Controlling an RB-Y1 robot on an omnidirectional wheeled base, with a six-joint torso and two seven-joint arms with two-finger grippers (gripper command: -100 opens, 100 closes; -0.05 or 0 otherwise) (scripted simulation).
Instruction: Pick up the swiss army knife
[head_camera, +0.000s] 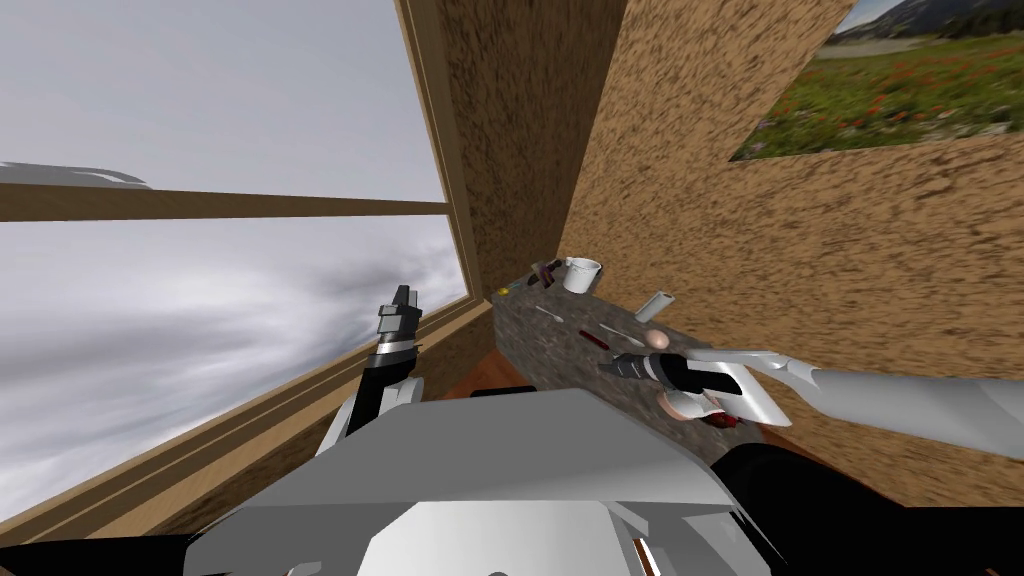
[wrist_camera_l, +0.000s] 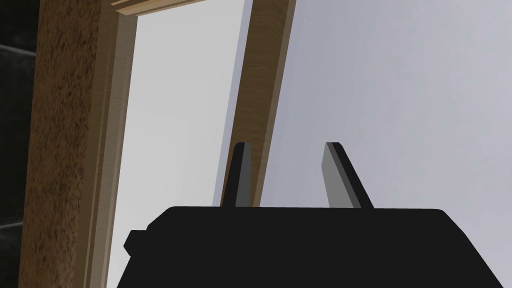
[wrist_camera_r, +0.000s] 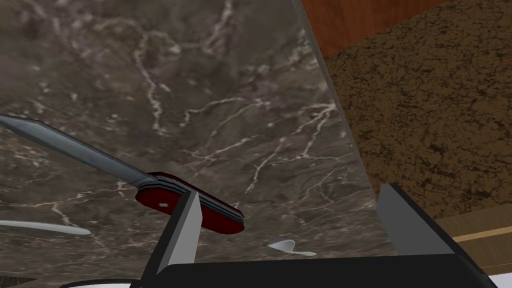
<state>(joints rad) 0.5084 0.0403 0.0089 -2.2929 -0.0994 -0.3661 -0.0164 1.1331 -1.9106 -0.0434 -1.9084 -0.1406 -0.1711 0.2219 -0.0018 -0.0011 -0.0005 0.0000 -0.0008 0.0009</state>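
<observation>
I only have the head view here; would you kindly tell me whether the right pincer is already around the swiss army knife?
Observer: Not yet. The right pincer stands open, and the red swiss army knife lies by one finger, not between the two.
Operator: Thank you. Is its blade folded away?
Observer: No, the grey blade is out, lying on the dark marbled counter.

White forearm (head_camera: 900, 400), dark wrist joints (head_camera: 668, 372), black box claw (wrist_camera_l: 287, 146), thin grey fingers (wrist_camera_l: 336, 182)
</observation>
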